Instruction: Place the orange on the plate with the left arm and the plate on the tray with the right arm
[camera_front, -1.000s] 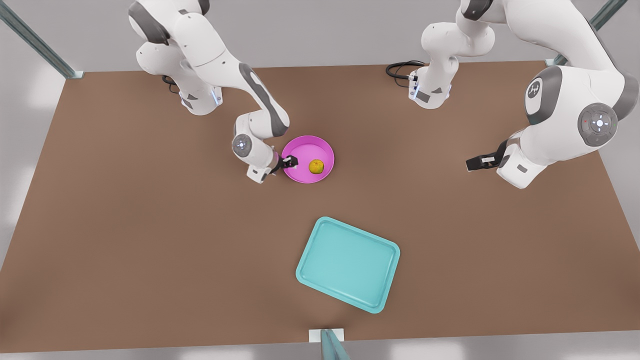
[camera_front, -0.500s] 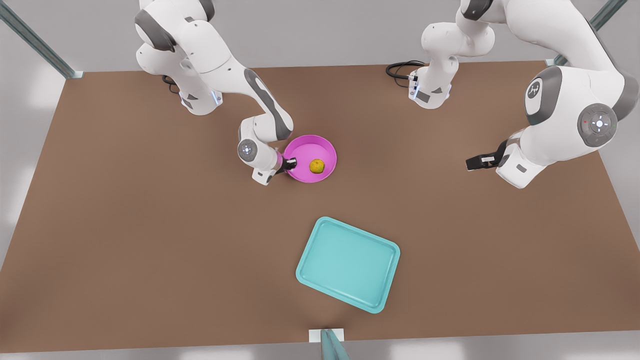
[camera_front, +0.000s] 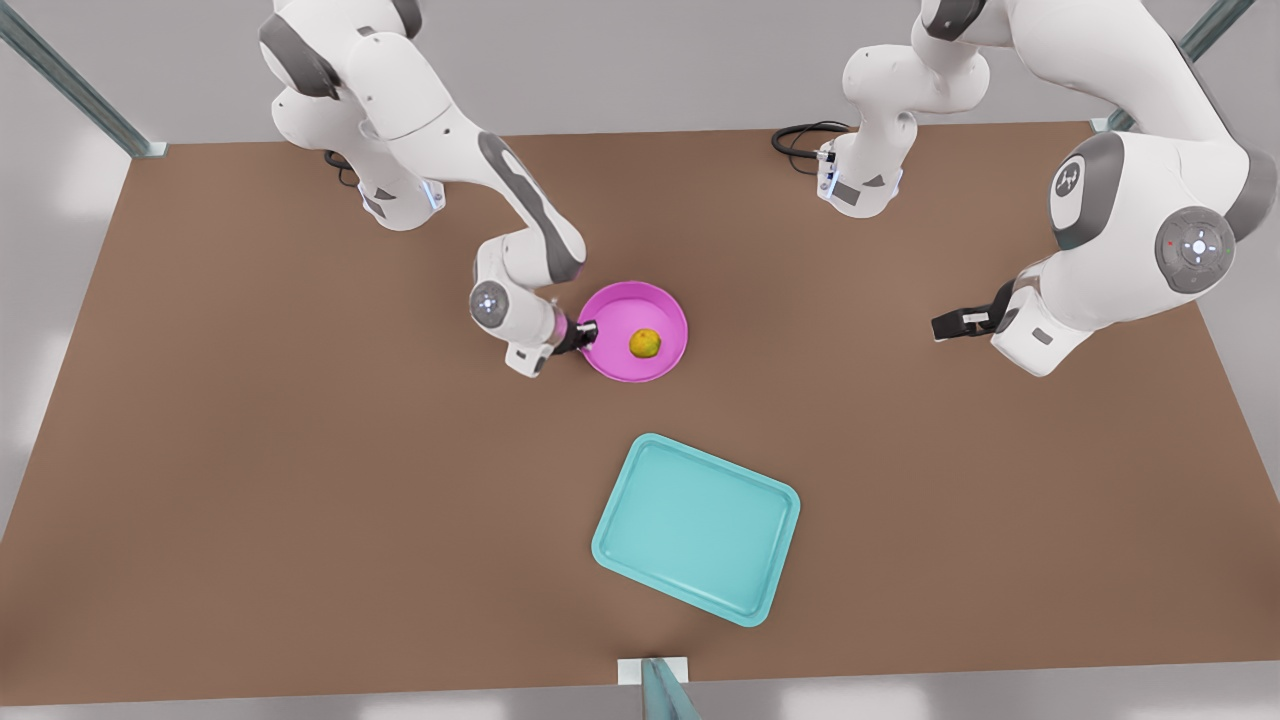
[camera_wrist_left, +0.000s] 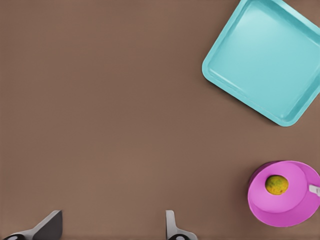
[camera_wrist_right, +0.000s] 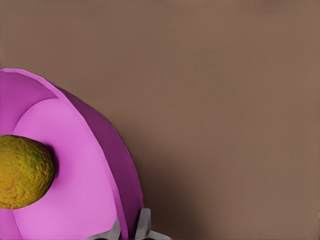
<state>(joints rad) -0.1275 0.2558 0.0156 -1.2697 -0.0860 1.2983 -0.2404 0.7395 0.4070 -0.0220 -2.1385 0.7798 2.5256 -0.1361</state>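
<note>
The orange (camera_front: 645, 343) is seen lying loose inside the plate (camera_front: 612, 361), a little off its centre, so the first half of the task is judged done. The plate is held by its rim on the side toward the front view's left, where the right gripper (camera_front: 587, 334) is clamped on it; in the right wrist view the two fingertips (camera_wrist_right: 144, 226) are seen closed on the plate's edge, one on each side of it, with the plate tilted. The plate sits near the middle of the worktop (camera_front: 250, 450), somewhat toward its far edge.

The chief risk is judged to be the fruit rolling: with a low rim and a one-sided pinch, any tilt or jerk during carrying could let the orange roll over the edge. The plate could also pivot or slip between the fingers, since its weight hangs beyond the grip.

The tray (camera_front: 696, 527) lies empty, near the middle of the worktop's near edge, well apart from the plate.

The left gripper (camera_front: 952, 324) waits above the worktop at the front view's right, its fingers (camera_wrist_left: 48, 227) spread wide and holding nothing.
</note>
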